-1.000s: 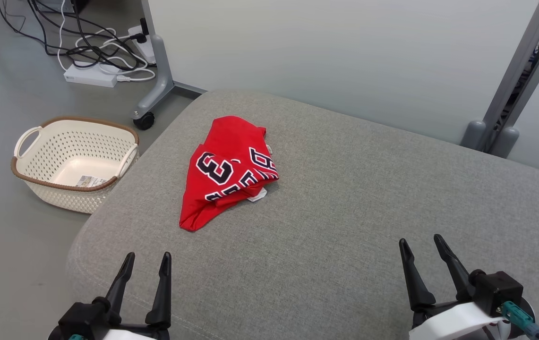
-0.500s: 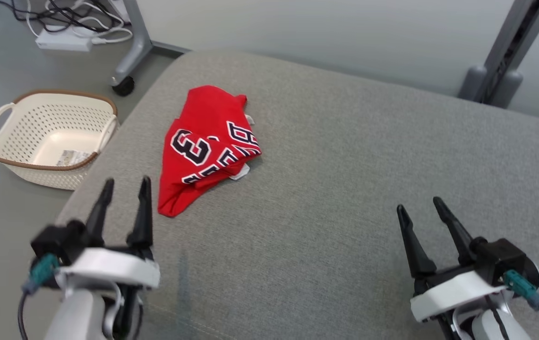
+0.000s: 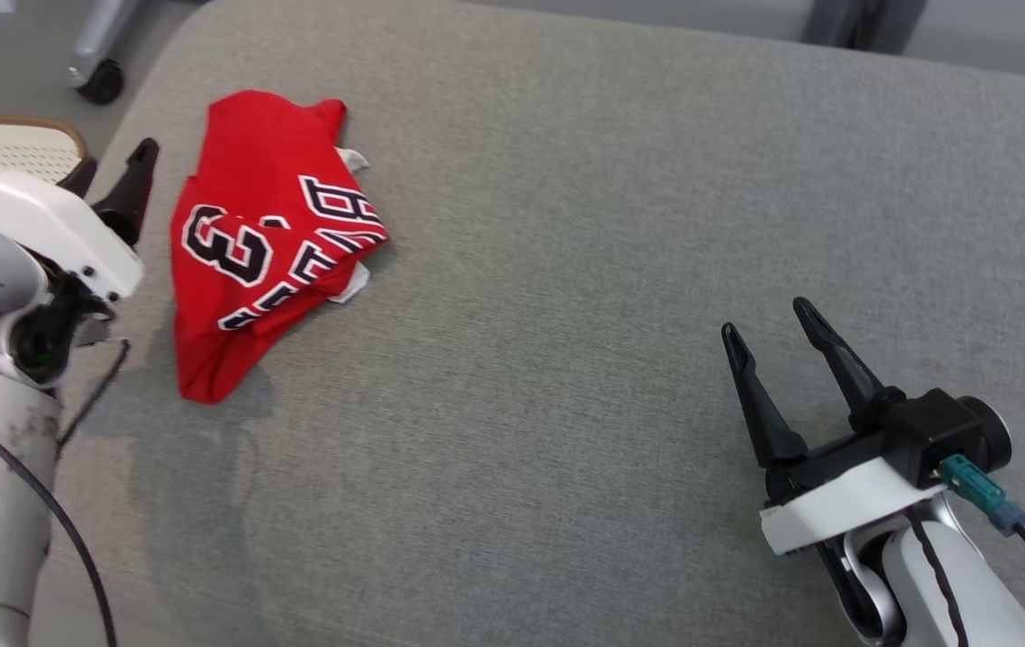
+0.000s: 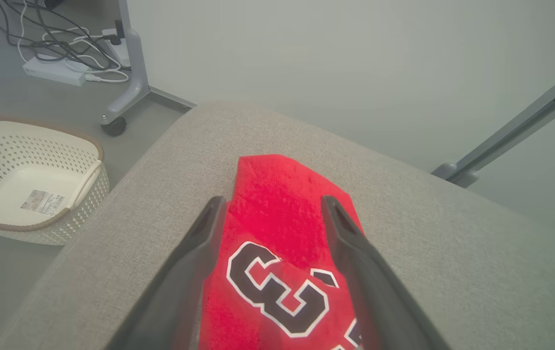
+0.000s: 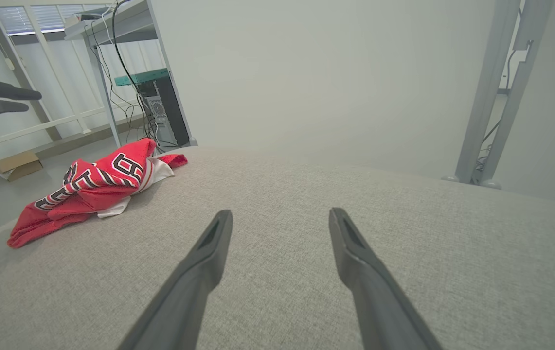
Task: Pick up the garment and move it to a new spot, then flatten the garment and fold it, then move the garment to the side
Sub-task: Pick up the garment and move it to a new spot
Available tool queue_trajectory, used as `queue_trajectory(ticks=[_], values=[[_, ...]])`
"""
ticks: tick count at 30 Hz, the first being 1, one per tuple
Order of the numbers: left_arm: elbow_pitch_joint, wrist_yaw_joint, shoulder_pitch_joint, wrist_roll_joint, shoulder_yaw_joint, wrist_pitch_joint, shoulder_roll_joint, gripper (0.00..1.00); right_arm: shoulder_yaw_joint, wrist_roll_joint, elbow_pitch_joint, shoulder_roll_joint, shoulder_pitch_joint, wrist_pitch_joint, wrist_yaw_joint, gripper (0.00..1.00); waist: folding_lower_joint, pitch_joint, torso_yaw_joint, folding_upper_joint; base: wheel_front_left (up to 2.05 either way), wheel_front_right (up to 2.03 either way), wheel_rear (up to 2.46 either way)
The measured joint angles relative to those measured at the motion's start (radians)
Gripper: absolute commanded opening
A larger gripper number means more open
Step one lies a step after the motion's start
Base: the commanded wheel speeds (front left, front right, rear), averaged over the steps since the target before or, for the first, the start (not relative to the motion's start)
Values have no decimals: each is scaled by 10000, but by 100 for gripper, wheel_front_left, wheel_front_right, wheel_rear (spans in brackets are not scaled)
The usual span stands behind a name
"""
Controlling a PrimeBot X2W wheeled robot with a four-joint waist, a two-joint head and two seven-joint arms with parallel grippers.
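Grey woven fabric covered the broad cushion [image 3: 620, 225], which stretched out under the garment and far to its right. The garment [image 3: 251, 243], a red jersey with black-and-white lettering and a large 3, lay crumpled in a loose heap with a scrap of white showing at its right edge. To the garment's left, down on the floor, stood a cream perforated basket [image 4: 14, 150] with a brown rim and a paper label on its bottom. Just left of the garment was the left gripper [image 3: 108, 180], its fingers spread wide and pinching nothing; in the left wrist view they framed the red cloth around the 3, and whether they touched it could not be told. Well to the garment's right, and nearer the robot, the right gripper [image 3: 764, 318] hung over bare cushion with its fingers [image 5: 209, 253] likewise spread and nothing between them. Beyond the garment, to its left, a grey stand leg [image 4: 129, 87] on a castor rose from the floor, with a white power strip [image 4: 56, 72] and tangled cables beside it
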Motion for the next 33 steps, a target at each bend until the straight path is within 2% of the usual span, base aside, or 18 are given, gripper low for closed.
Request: queue_trajectory(ticks=[2, 7, 9, 16, 28, 30, 31, 33], values=[[698, 0, -561, 40, -188, 909, 362, 100, 50, -2, -31, 2, -158, 0, 0, 100, 0, 245, -188, 0, 0, 0, 0], [2313, 31, -1528, -318, -328, 2635, 487, 100, 157, -15, -67, 42, -352, 0, 0, 100, 1, 882, -729, 0, 0, 0, 0], [2629, 31, -1732, -407, -345, 2930, 552, 100, 167, -17, -69, 67, -431, 0, 0, 100, 0, 1046, -880, 0, 0, 0, 0], [3379, 25, -2281, -686, -364, 3442, 508, 100, 201, -25, -65, 128, -522, 0, 0, 100, 0, 1370, -1208, 0, 0, 0, 0], [4341, 88, -2974, -472, -742, 3737, 552, 100, 213, -25, -33, 171, -715, 0, 0, 100, 0, 1622, -1310, 0, 0, 0, 0], [4452, 88, -2996, -474, -767, 3753, 533, 20, 211, -25, -15, 173, -719, 0, 0, 100, 0, 1605, -1316, 0, 0, 0, 0], [4500, 86, -2999, -476, -780, 3753, 529, 0, 205, -23, -8, 174, -720, 0, 0, 100, 0, 1594, -1317, 0, 0, 0, 0], [4566, 75, -3005, -495, -802, 3743, 514, 0, 194, -23, 15, 180, -722, 0, 0, 100, 0, 1571, -1310, 0, 0, 0, 0]])
